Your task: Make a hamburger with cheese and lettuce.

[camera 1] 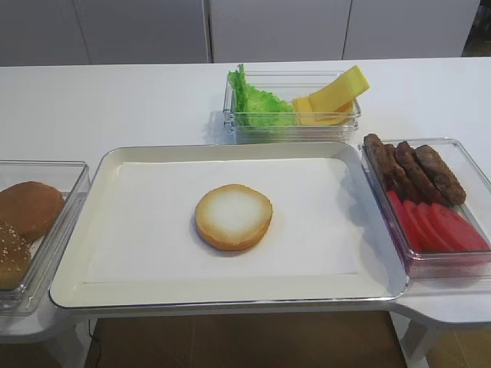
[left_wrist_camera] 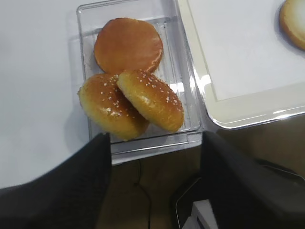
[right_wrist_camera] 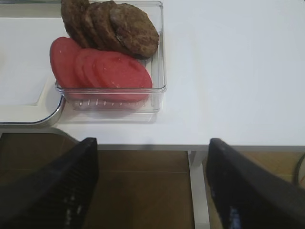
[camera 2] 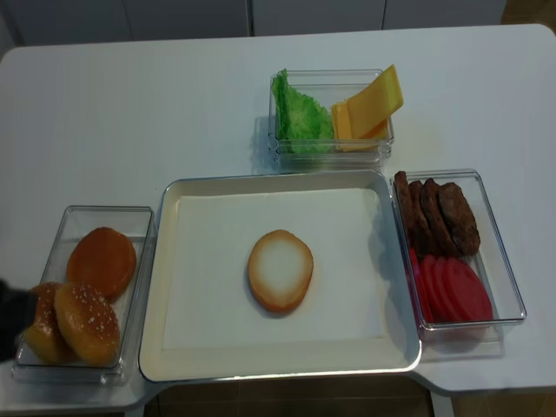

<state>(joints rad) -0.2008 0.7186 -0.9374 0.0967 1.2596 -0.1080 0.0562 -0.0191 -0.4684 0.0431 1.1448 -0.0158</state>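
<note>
One round flat bun half (camera 1: 233,217), the hamburger so far, with a pale cream cut face and golden-brown rim, lies near the middle of the white paper-lined metal tray (camera 1: 107,276), with bare paper on every side of it. Three clear plastic boxes crowd the tray's rim: the bun box (camera 2: 139,217) just beside its left edge, the patty-and-tomato box (camera 2: 508,287) touching its right edge, and a third box (camera 1: 230,115) behind its far edge, holding bright green ruffled lettuce leaves (camera 1: 257,103) on the left and leaning yellow-orange cheese slices (camera 1: 334,96) on the right.

Both arms hang low at the table's front edge, off the tray. The left gripper (left_wrist_camera: 155,186) hovers over the front end of the bun box, its dark fingers (left_wrist_camera: 71,191) spread wide with nothing between them. The right gripper (right_wrist_camera: 152,186) sits above the tabletop edge in front of the red tomato slices (right_wrist_camera: 102,69), likewise spread and empty.

The left wrist view shows the two sesame buns (left_wrist_camera: 131,102) leaning on each other (a plain brown one lies behind). The second high view catches just a dark sliver of the left gripper at its left edge; the first shows neither.
</note>
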